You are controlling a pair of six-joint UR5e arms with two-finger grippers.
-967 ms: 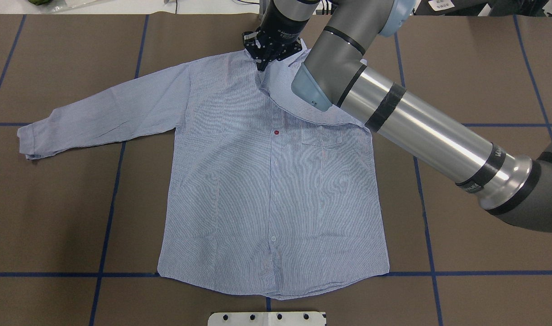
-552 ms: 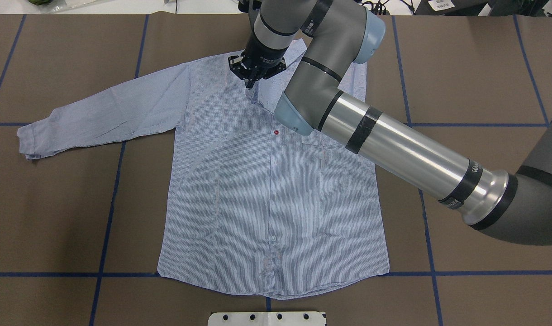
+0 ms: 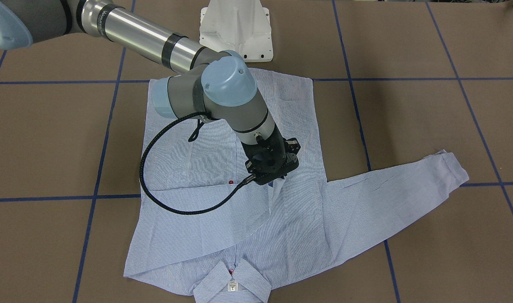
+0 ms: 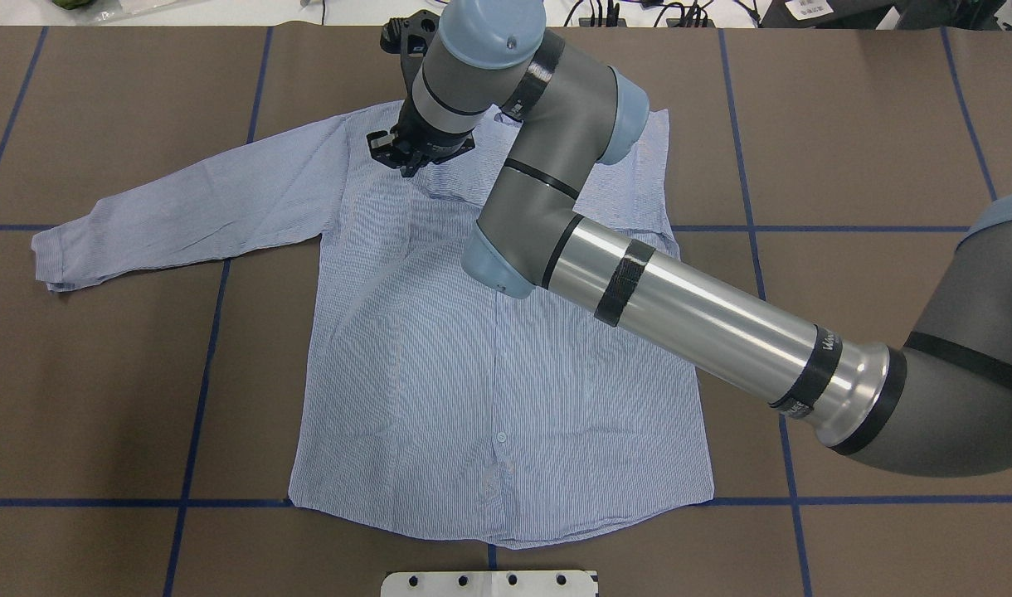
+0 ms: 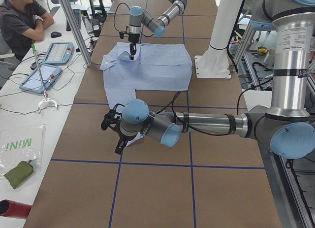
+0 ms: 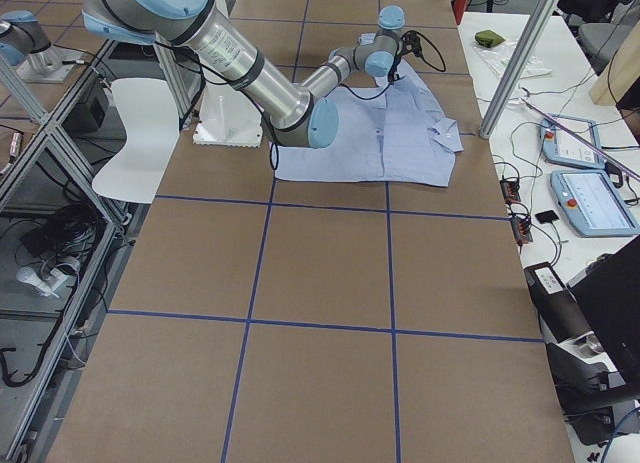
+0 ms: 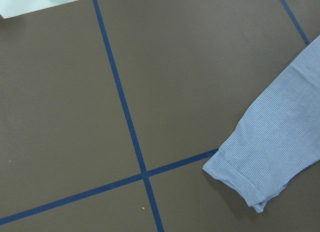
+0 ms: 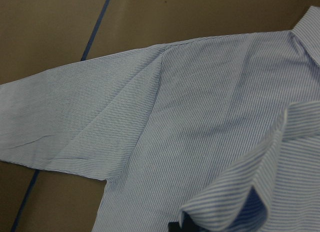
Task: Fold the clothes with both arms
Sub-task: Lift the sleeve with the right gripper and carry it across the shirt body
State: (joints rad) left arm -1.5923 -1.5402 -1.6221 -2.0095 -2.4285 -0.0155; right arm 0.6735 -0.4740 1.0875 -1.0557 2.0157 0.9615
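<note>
The light blue striped shirt (image 4: 473, 398) lies flat and front up on the brown table, collar (image 3: 231, 282) at the far edge. Its left sleeve (image 4: 182, 207) lies spread out sideways. My right gripper (image 4: 406, 162) is shut on the right sleeve's end and holds it folded across the chest near the left shoulder; it also shows in the front view (image 3: 275, 181). The right wrist view shows the held fold (image 8: 235, 192) above the shirt body. My left gripper (image 5: 117, 148) hovers by the left cuff (image 7: 270, 157); I cannot tell if it is open or shut.
The white pedestal base (image 3: 235, 29) stands at the near edge of the table. Blue tape lines (image 4: 199, 373) cross the brown cover. A side bench with tablets (image 5: 54, 53), a metal post (image 5: 74, 26) and a seated person (image 5: 19, 21) lies beyond the table's far edge.
My right gripper has moved left and slightly nearer across the shirt, from the collar to the left shoulder, dragging the right sleeve over the chest. The rest of the shirt has not moved.
</note>
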